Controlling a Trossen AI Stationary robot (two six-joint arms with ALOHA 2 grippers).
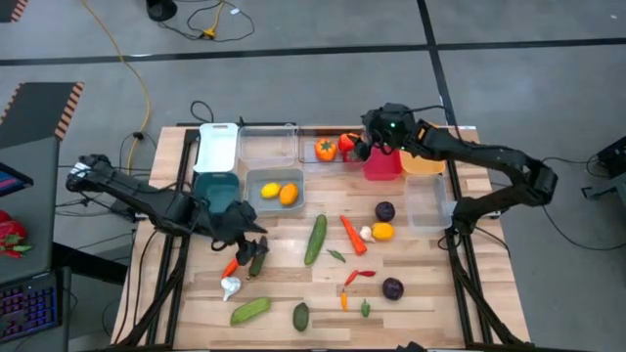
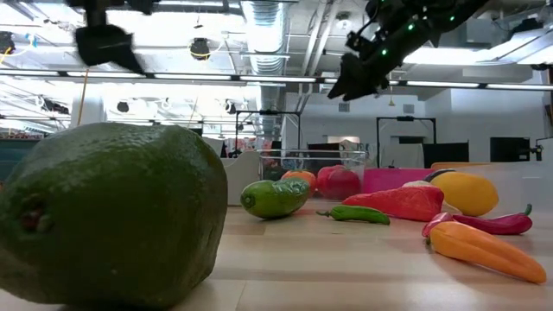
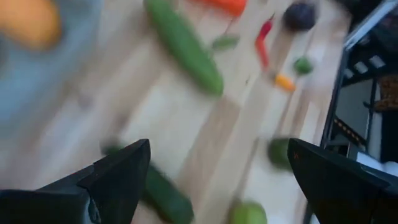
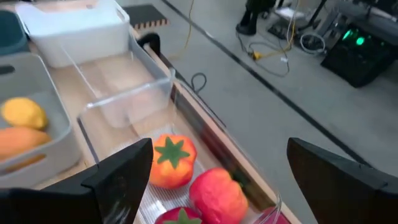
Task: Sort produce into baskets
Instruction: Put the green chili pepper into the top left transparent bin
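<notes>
While the left end effector hovers with fingers apart above a dark cucumber near the bench front-left, the right end effector hangs with fingers apart over a clear basket holding three peppers: one orange, two red. Eight baskets are visible: white, teal, grey-blue, red, orange, three clear. The grey-blue basket holds two yellow-orange fruits. Two purple balls lie on the bench.

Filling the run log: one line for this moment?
left end effector: open over small cucumber | right end effector: open above clear basket
</notes>
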